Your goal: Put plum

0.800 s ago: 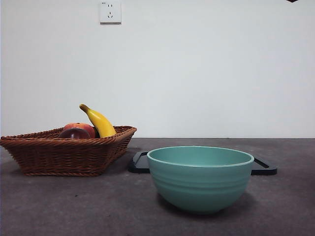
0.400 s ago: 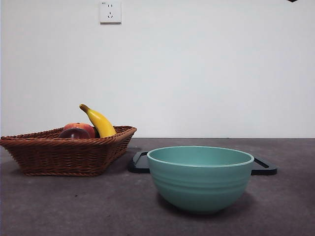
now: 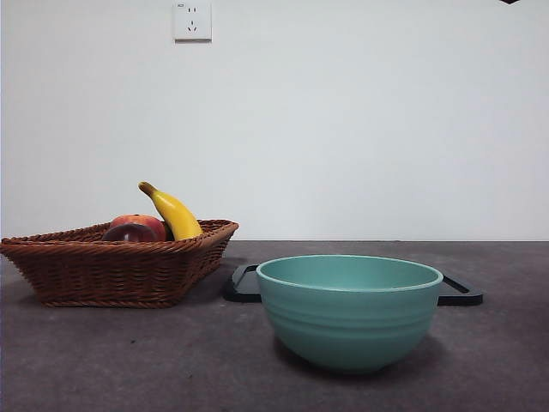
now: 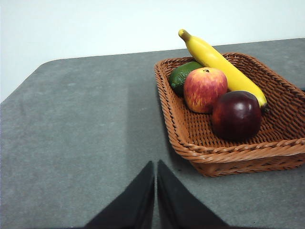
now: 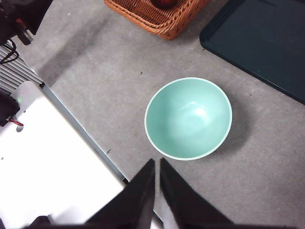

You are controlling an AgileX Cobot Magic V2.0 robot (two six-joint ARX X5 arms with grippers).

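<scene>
The plum (image 4: 237, 114) is seen in the basket (image 4: 190, 138), next to the apple (image 4: 205, 89) and touching the banana (image 4: 221, 64). A green fruit (image 4: 183, 75) is tucked behind the apple. In the front view the plum (image 3: 129, 233) is only partly seen over the basket rim (image 3: 111, 257), with the apple (image 3: 141, 223) behind it and the banana (image 3: 174, 212) sticking up.

The left gripper (image 4: 156, 191) is held above the bare table (image 4: 81, 133), near the basket but not touching it. Its jaws are pressed together and nothing is held.

The right gripper (image 5: 157, 191) is held high over the table, short of the green bowl (image 5: 188, 118). Its jaws are also closed with nothing in them. The bowl is empty. A dark tray (image 5: 262, 43) is seen behind the bowl.
</scene>
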